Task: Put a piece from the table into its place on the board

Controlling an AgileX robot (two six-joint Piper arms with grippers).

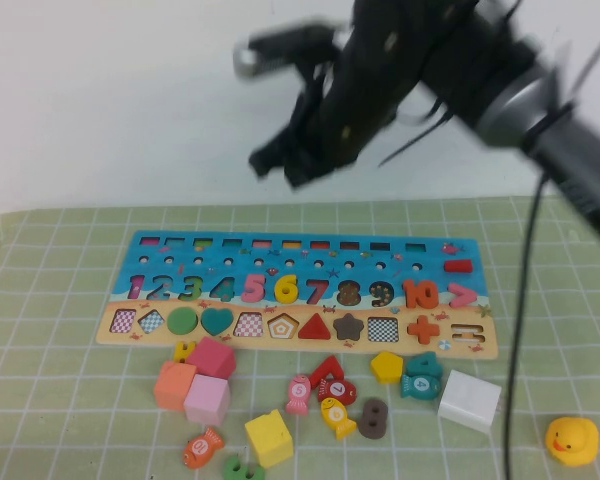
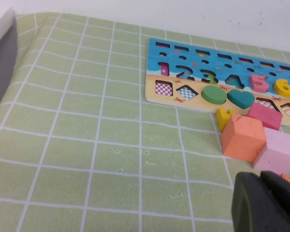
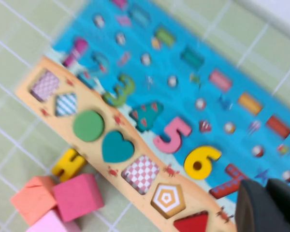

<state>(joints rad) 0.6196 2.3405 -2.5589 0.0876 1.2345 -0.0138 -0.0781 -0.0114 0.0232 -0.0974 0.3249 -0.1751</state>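
Observation:
The yellow numeral 6 [image 1: 286, 289] lies in its slot on the board [image 1: 310, 247], between the pink 5 and the red 7. It also shows in the right wrist view [image 3: 201, 161] and the left wrist view [image 2: 283, 87]. The board lies on the green grid cloth of the table [image 1: 60, 400]. My right gripper [image 1: 285, 165] hangs high above the board's middle, blurred; its fingers [image 3: 261, 208] stand together and hold nothing. My left gripper [image 2: 267, 203] is well above the cloth, short of the cubes at the board's left end, shut and empty. It is outside the high view.
In front of the board lie an orange cube [image 1: 175, 385], pink cube [image 1: 207, 398], magenta block [image 1: 212, 357], yellow cube [image 1: 269, 437], yellow pentagon [image 1: 386, 367], brown 8 [image 1: 372, 418], fish pieces [image 1: 334, 402], a white block [image 1: 470, 400] and a rubber duck [image 1: 572, 440].

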